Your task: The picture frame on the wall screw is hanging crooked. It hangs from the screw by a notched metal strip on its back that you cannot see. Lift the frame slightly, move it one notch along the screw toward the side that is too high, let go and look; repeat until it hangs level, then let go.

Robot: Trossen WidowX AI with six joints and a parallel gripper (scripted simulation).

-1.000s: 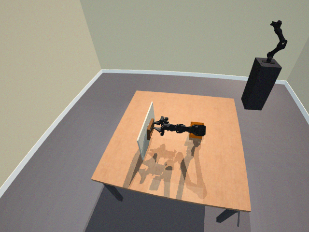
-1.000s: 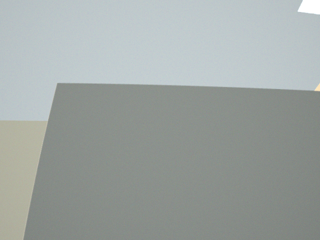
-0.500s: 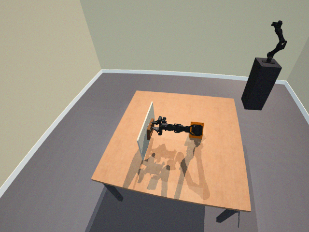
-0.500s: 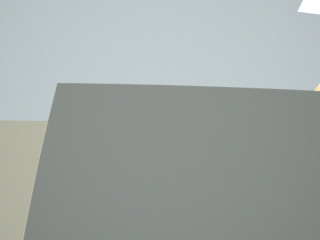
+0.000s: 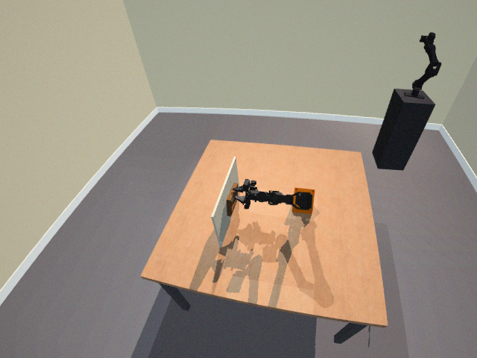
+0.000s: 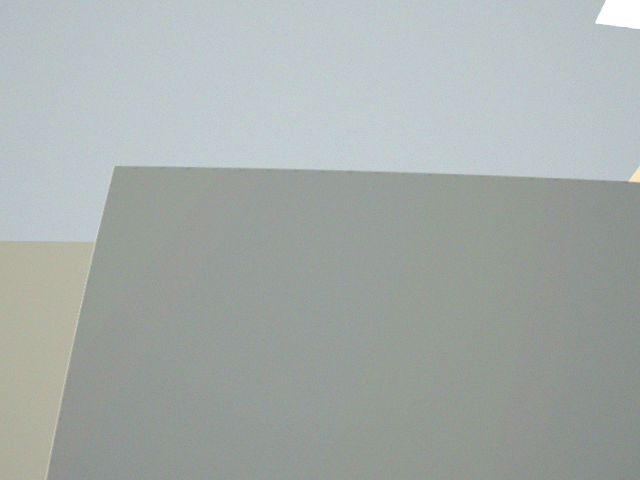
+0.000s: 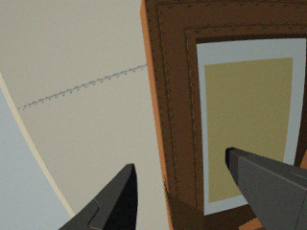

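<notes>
The brown picture frame hangs against the pale upright panel. In the wrist view its top runs less steeply than the thin line on the panel; I cannot tell exactly how far it tilts. My gripper is open and empty, close in front of the frame. In the wrist view one fingertip appears left of the frame's left bar and the other over the picture opening. The screw and the notched strip are hidden. The exterior view shows the panel without the frame.
The panel stands on the wooden table. My arm's base sits on an orange plate to the right of the panel. A second arm stands on a black pedestal beyond the table.
</notes>
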